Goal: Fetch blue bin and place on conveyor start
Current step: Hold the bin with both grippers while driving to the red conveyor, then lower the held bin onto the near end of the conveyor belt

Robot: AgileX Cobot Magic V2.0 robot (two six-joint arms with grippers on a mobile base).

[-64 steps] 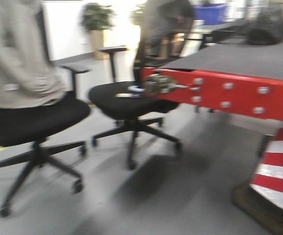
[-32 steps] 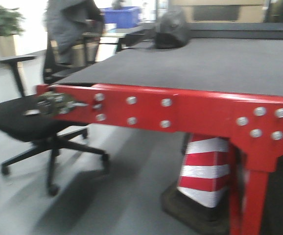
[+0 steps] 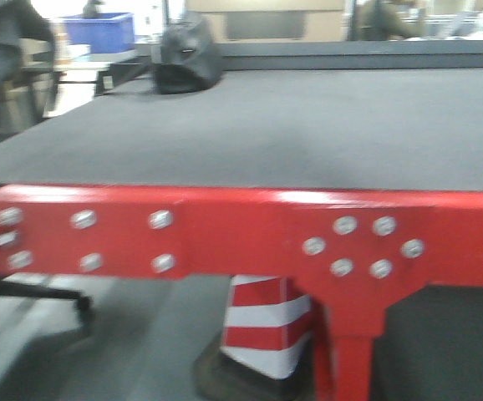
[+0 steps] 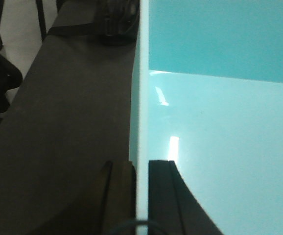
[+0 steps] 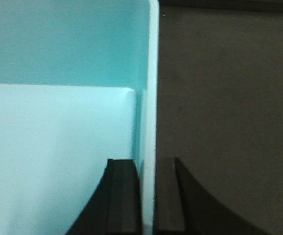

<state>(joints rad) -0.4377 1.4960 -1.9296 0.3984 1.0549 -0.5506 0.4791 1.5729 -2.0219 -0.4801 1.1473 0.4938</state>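
Observation:
The blue bin (image 4: 220, 127) is a pale turquoise tub that fills the right of the left wrist view and the left of the right wrist view, blue bin (image 5: 58, 147). My left gripper (image 4: 141, 196) is shut on its left wall, one finger inside and one outside. My right gripper (image 5: 147, 196) is shut on its right wall the same way. Dark belt shows beyond both held walls. In the front view the conveyor start is the dark grey belt (image 3: 308, 134) ending at a red frame (image 3: 225, 238) with silver bolts; bin and grippers are out of that view.
A black bag (image 3: 187, 60) lies at the belt's far left. A red-and-white cone (image 3: 262, 326) stands under the frame beside a red leg (image 3: 350, 359). A dark blue crate (image 3: 99, 29) sits far back left. A chair base (image 3: 33, 292) shows at lower left.
The front view has swung right and closer: the chairs slid out to the left, and the red frame and belt now span the whole width.

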